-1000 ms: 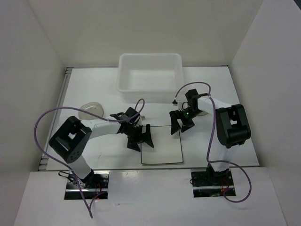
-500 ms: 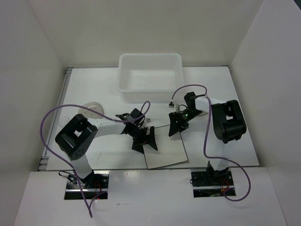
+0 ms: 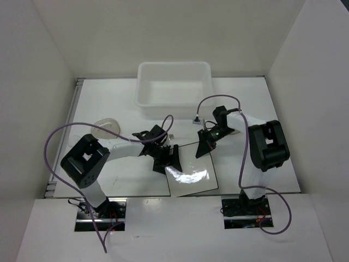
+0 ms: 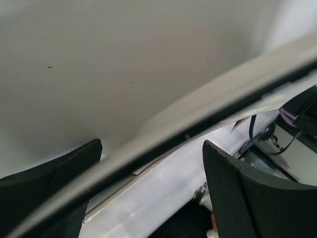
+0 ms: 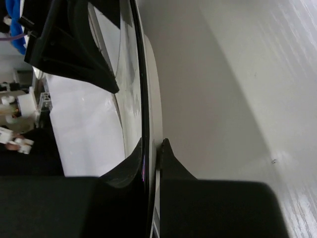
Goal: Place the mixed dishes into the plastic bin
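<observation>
The square white plate [image 3: 192,177] is on the surface [image 3: 262,109] in front of the plastic bin [image 3: 173,65], on the side of the arms' bases, so it is outside the bin. It lies a little askew to the bin, and light shines on its face. The right claw [image 3: 205,146] is pinched tight on the plate's thin dark rim, at the edge nearest to the bin. The left claw [image 3: 168,159] stands wide, with one finger on each side of the plate's left edge; I cannot tell if it touches. One round greyish dish [image 3: 106,128] lies left of the bin and in front of it, well apart from the plate.
</observation>
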